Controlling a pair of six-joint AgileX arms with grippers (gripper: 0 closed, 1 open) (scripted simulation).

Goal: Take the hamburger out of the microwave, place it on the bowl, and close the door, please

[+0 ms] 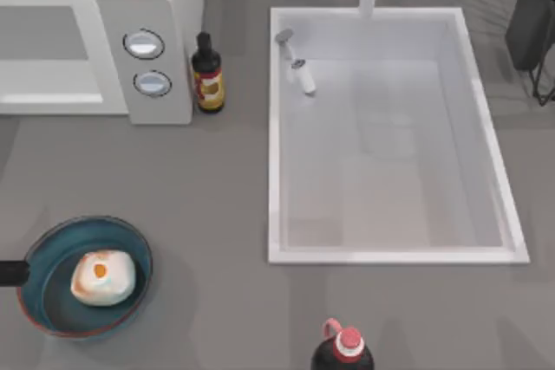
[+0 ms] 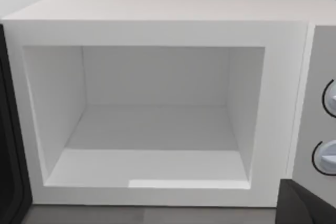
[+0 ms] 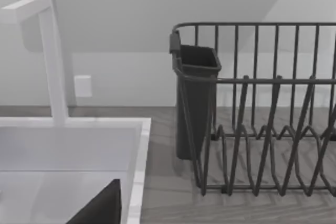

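Hamburger (image 1: 102, 277) sits inside the bowl (image 1: 52, 253), near left corner of the counter (image 1: 217, 214). Microwave (image 1: 130, 6) at far left: cavity (image 2: 157, 124) bare, door (image 2: 9, 145) swung open at its side. Sauce bottle (image 1: 207, 74) just beside microwave; sink (image 1: 390, 136) to the right. State of either pincer: cannot tell.

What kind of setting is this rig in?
Looks like a rendered kitchen counter: a microwave with its door open and cavity empty, a white sink with a tap, and a dark dish rack beside the sink.
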